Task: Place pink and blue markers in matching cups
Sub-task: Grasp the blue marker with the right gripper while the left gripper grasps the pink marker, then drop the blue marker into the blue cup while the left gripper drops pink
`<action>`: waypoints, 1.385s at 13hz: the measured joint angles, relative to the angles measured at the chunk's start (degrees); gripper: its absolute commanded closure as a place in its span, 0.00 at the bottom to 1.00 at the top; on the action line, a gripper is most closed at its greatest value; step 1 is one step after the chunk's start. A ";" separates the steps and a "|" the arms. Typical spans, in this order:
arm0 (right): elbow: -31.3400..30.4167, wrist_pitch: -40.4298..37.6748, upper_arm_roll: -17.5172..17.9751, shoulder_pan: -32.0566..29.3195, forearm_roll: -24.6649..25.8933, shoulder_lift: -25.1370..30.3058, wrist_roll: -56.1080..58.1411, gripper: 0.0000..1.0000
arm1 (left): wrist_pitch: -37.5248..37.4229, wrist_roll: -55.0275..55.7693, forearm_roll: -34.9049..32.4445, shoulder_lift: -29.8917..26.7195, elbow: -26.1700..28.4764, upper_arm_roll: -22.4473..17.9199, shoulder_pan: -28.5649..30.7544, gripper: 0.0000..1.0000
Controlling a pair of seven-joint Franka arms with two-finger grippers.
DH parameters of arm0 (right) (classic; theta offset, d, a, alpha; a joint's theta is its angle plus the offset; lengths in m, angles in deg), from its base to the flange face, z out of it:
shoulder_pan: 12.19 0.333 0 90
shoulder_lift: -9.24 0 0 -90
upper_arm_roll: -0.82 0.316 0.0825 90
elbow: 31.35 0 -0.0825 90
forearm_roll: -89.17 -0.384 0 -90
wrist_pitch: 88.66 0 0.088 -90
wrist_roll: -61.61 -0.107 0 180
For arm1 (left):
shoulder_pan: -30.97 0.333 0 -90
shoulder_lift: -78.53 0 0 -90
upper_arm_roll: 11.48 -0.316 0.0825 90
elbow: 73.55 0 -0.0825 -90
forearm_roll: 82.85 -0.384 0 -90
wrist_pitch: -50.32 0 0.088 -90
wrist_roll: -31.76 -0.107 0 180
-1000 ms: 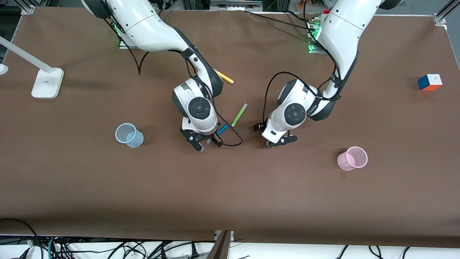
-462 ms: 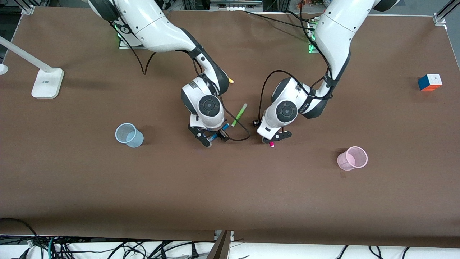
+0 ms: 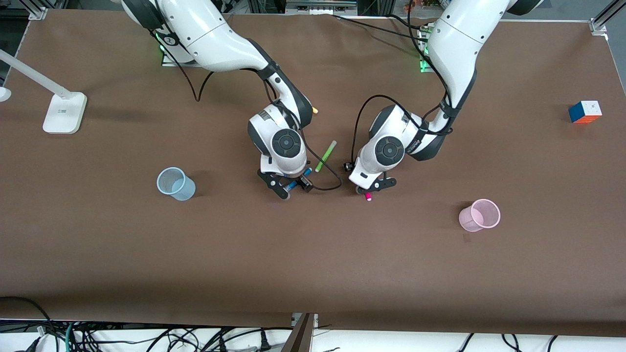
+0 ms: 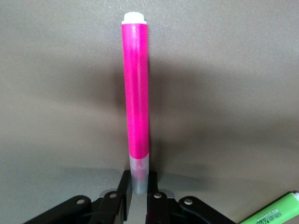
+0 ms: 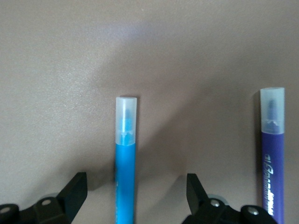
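The blue marker (image 3: 299,180) lies on the brown table under my right gripper (image 3: 293,188). In the right wrist view the blue marker (image 5: 125,158) runs between the wide-open fingers (image 5: 77,191) of the right gripper (image 5: 136,198), touching neither. My left gripper (image 3: 372,188) is low at the table, and the pink marker's tip (image 3: 368,196) pokes out beneath it. In the left wrist view the left gripper (image 4: 138,200) is shut on the pale cap end of the pink marker (image 4: 135,88). The pale blue cup (image 3: 175,184) stands toward the right arm's end. The pale pink cup (image 3: 480,215) stands toward the left arm's end.
A lime-green pen (image 3: 325,155) lies between the two grippers and shows in the left wrist view (image 4: 271,212). A purple pen (image 5: 272,154) lies beside the blue marker. A yellow pen tip (image 3: 314,110) peeks from under the right arm. A colour cube (image 3: 585,112) and a lamp base (image 3: 64,112) sit near the table's ends.
Both grippers shifted sideways over the last second: the right over the blue marker, the left onto the pink marker, whose tip now shows. Little has moved in the last half second.
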 measured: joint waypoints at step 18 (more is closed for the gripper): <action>3.13 -23.16 -0.59 -10.14 -6.84 13.54 22.92 1.00 | -44.33 -20.08 -17.47 -4.20 -17.69 -1.47 10.23 1.00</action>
